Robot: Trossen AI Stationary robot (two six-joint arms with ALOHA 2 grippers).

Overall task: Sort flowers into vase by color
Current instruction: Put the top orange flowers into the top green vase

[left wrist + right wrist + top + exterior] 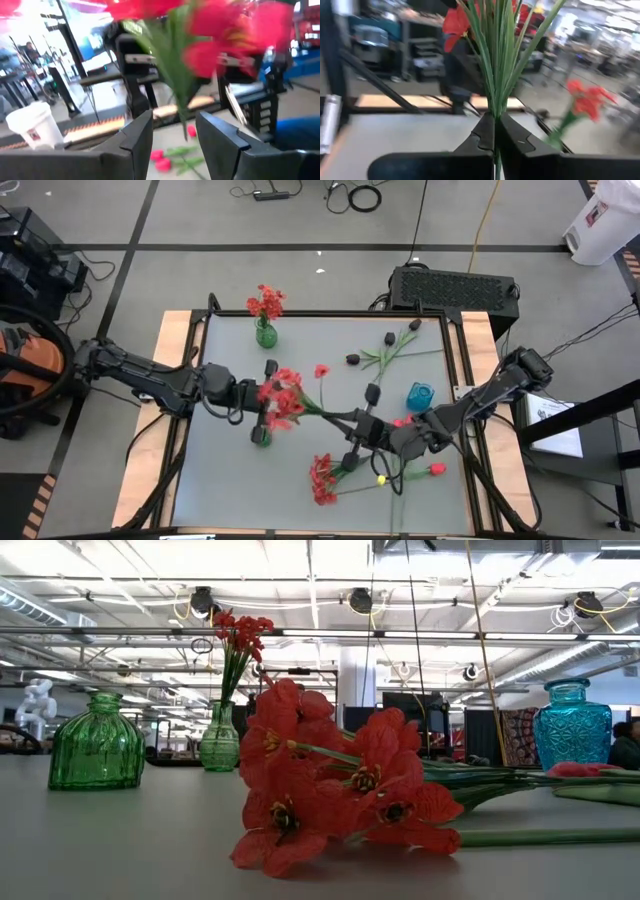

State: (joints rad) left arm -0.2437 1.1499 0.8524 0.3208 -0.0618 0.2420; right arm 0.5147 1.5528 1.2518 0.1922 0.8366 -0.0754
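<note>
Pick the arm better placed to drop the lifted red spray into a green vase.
Right. Its end effector is shut on the red clustered-blossom spray's green stems. The left end effector is open, with the blossoms in front of it, over the small green glass vase.

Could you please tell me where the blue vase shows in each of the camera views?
High view: the blue vase stands right of centre, beside the right arm.
Low view: upright at the right edge.
Left wrist view: a blue blur at the right edge; cannot tell whether it is the vase.
Right wrist view: not in it.
Shared landmark: the green vase holding red flowers.
</note>
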